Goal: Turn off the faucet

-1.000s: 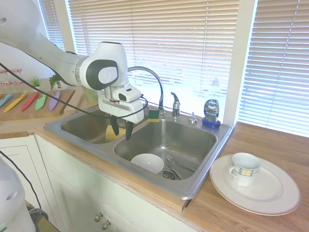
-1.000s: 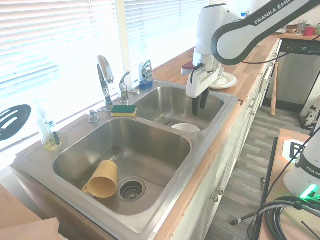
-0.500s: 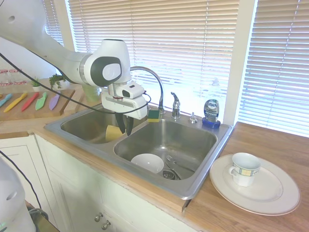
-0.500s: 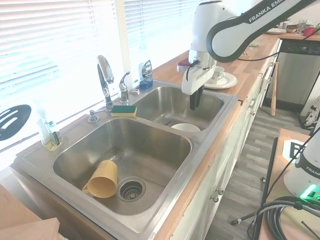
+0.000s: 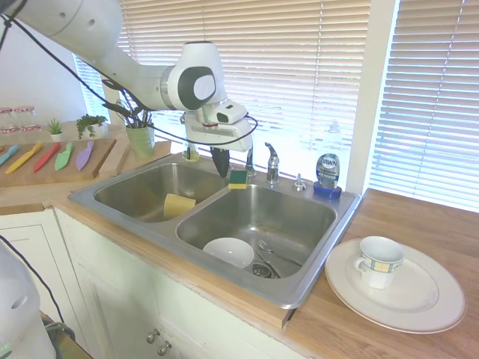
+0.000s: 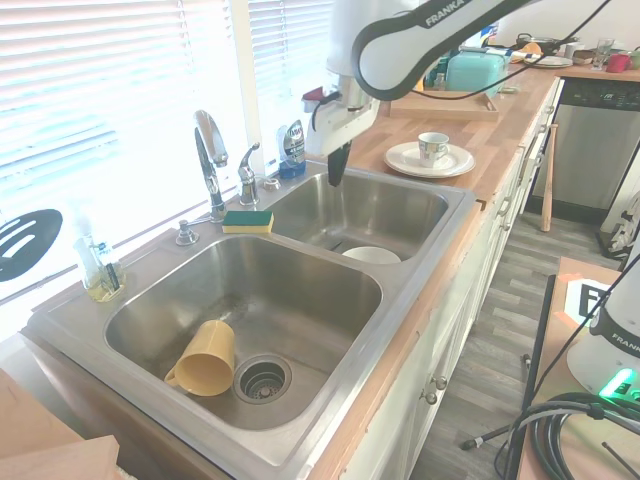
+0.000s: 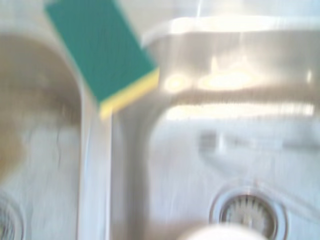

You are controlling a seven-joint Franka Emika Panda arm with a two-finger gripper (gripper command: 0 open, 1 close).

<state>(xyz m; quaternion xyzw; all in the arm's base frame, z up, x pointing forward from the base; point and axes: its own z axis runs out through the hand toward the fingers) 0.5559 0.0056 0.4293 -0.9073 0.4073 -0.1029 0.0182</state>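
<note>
Approach step, by the look of it: hand (image 5: 221, 162) hanging above the sink divider, just beside the faucet (image 5: 271, 162) on its sponge side, touching nothing. Fingers drawn together into one dark point, empty. Faucet fixed on the back ledge of the sink (image 5: 314, 277), behind the divider; short lever handle (image 6: 247, 160) just beside the arched spout (image 6: 207, 150), standing upright. No water visible at the spout, though too fine to judge against the bright blinds.

Next move, judged from this: across past the sponge (image 5: 239, 178) to the lever, a fingertip set against its top, then a push down or sideways; closed fingers suit a nudge, not a grip. Little room there, with spout on one side of the lever and blue soap bottle (image 5: 327, 170) on the other.

Double steel basin set in a wooden table. White bowl (image 5: 228, 251) in the basin below the faucet handle, yellow cup (image 6: 204, 360) tipped over in the other. Plate with a mug (image 5: 379, 262) on the table beyond the soap bottle. Bright window with blinds behind the faucet.
</note>
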